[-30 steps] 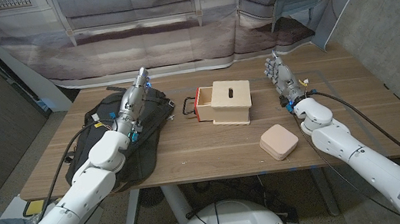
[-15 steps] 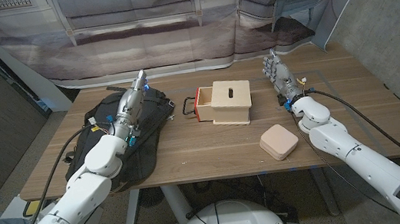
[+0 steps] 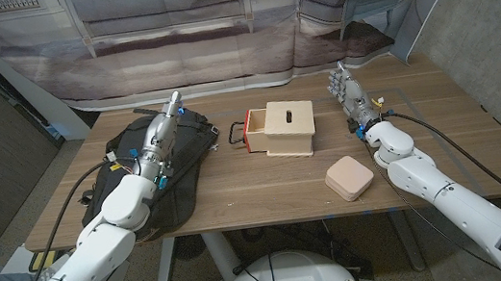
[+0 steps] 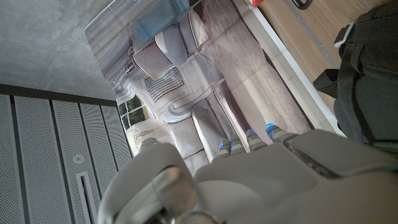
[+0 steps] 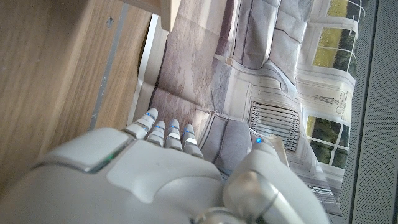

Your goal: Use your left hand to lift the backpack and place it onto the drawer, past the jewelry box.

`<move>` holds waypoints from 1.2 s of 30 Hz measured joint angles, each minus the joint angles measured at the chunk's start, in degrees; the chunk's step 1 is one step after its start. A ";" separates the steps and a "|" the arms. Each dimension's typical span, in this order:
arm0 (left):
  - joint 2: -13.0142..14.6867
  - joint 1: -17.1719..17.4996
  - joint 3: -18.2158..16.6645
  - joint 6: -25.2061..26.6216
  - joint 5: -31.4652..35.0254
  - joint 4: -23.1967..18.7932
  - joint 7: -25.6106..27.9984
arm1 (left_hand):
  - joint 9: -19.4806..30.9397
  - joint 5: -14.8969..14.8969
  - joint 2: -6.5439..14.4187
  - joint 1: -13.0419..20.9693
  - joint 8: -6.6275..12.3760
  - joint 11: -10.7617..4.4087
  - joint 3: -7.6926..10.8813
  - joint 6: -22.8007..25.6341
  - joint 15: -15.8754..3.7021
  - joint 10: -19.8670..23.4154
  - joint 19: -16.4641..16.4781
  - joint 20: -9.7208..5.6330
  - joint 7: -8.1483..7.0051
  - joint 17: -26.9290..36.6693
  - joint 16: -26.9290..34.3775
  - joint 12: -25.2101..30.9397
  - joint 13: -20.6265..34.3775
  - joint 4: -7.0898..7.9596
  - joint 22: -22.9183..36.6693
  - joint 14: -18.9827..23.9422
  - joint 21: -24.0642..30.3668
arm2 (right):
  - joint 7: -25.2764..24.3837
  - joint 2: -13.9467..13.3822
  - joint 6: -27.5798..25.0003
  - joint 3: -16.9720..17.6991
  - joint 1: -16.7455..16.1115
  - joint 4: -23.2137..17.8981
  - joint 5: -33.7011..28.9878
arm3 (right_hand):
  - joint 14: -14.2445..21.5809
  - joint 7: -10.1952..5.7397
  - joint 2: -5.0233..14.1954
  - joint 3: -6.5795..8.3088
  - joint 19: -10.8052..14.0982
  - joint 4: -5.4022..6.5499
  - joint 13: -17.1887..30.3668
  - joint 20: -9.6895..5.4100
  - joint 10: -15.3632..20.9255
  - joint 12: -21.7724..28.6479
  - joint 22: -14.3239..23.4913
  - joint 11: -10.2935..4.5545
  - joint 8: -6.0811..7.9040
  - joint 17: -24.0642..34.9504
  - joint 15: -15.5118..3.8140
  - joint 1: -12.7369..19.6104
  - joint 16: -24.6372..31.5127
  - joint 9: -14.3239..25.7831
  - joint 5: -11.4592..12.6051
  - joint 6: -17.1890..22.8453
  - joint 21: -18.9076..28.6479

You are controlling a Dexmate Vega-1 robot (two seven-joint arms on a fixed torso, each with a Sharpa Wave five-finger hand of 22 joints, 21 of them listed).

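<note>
Drawer: a small pale wooden box [image 3: 285, 128] is sitting mid-table, its orange-red drawer part sticking out toward the backpack, with a dark slot showing in its top.
Jewelry box: a pale pink rounded box [image 3: 348, 177] is lying on the table nearer the robot than the drawer and off toward the right arm, well apart from it, lid closed.
Handle: a thin black loop [image 3: 232, 134] is lying on the wood between the backpack and the drawer's orange end, touching or almost touching that end.
Backdrop: a printed sofa scene is hanging behind the table, beyond the drawer.
Cables: black cables are trailing off the table edge on the backpack's far side from the drawer.
Backpack: the black backpack [image 3: 193, 152] is lying flat on the table just beside the drawer, on its left-arm side; it is looking slumped and soft, with straps and a white buckle [image 4: 343, 35] showing in the left wrist view.
Left hand: the left hand [image 3: 159, 136] is reaching over the backpack's top, fingers stretched toward the far edge; it is holding nothing.
Right hand: the right hand [image 3: 351, 97] is standing on edge beside the drawer's other side, apart from it, fingers straight, side by side and holding nothing.
</note>
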 measured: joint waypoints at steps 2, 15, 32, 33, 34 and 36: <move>0.10 0.41 -0.24 -0.30 0.76 -0.34 0.36 | 0.00 0.00 0.00 0.00 0.00 0.00 0.00 0.00 0.00 0.00 0.00 0.00 0.00 0.00 0.00 0.00 0.00 0.00 0.00 0.00 0.00 | -0.23 -0.07 -0.17 0.10 -0.18 -0.23 0.01 | 0.00 0.00 0.00 0.00 0.00 0.00 0.00 0.00 0.00 0.00 0.00 0.00 0.00 0.00 0.00 0.00 0.00 0.00 0.00 0.00 0.00; -0.36 2.68 -1.39 -2.15 3.45 -1.20 1.56 | 0.00 0.00 0.31 0.30 0.00 0.00 -0.24 0.00 0.00 0.00 0.00 0.00 0.00 0.00 0.00 0.00 0.00 -0.23 0.00 0.00 0.00 | -1.57 -0.68 -1.78 0.17 -0.50 -1.57 -0.38 | 0.20 0.00 0.00 0.00 -0.01 0.00 0.00 0.00 0.00 0.00 0.00 0.00 0.00 -0.01 0.21 0.00 0.00 0.00 0.00 0.00 0.00; -0.51 6.08 -3.34 -3.63 7.04 -3.14 2.95 | 0.00 0.00 0.53 0.52 0.00 -0.21 -0.23 0.00 -0.29 0.21 0.00 0.00 0.00 0.00 0.00 0.00 0.00 -0.23 0.00 -0.29 0.00 | -1.95 -0.63 -0.98 0.45 -0.54 -2.01 -0.63 | 0.20 0.01 0.00 0.00 -0.01 0.00 0.00 0.00 0.42 0.00 0.00 0.00 0.00 -0.01 0.21 0.00 0.00 0.00 -0.46 0.00 0.00; -0.51 6.32 -3.53 -3.63 7.04 -3.28 2.95 | 0.00 0.00 0.53 0.52 0.00 -0.21 -0.23 0.00 -0.29 0.21 0.00 0.00 0.00 0.00 0.00 0.00 0.00 -0.23 0.00 -0.29 0.00 | -1.89 -0.63 -0.78 0.45 -0.54 -2.01 -0.62 | 0.20 0.01 0.00 0.00 -0.01 0.00 0.00 0.00 0.42 0.00 0.00 0.00 0.00 -0.01 0.21 0.00 0.00 0.00 -0.45 0.00 0.00; -0.50 6.53 -3.70 -3.63 7.04 -3.41 2.95 | 0.00 0.00 0.53 0.52 0.00 -0.21 -0.23 0.00 -0.29 0.21 0.00 0.00 0.00 0.00 0.00 0.00 0.00 -0.23 0.00 -0.29 0.00 | -1.89 -0.63 -0.76 0.45 -0.54 -2.01 -0.62 | 0.20 0.01 0.00 0.00 -0.01 0.00 0.00 0.00 0.42 0.00 0.00 0.00 0.00 -0.01 0.21 0.00 0.00 0.00 -0.45 0.00 0.00; -0.49 6.80 -3.92 -3.86 7.82 -3.55 3.13 | 0.00 0.00 0.53 0.52 0.00 -0.21 -0.23 0.00 -0.29 0.21 0.00 0.00 0.00 0.00 0.00 0.00 0.00 -0.23 0.00 -0.29 0.00 | -1.86 -0.17 -0.52 0.46 -0.46 -1.41 -0.60 | 0.20 0.01 0.00 0.00 -0.01 0.00 0.00 0.00 0.42 0.00 0.00 0.00 0.00 -0.02 0.21 0.00 0.00 0.00 -0.45 0.00 0.00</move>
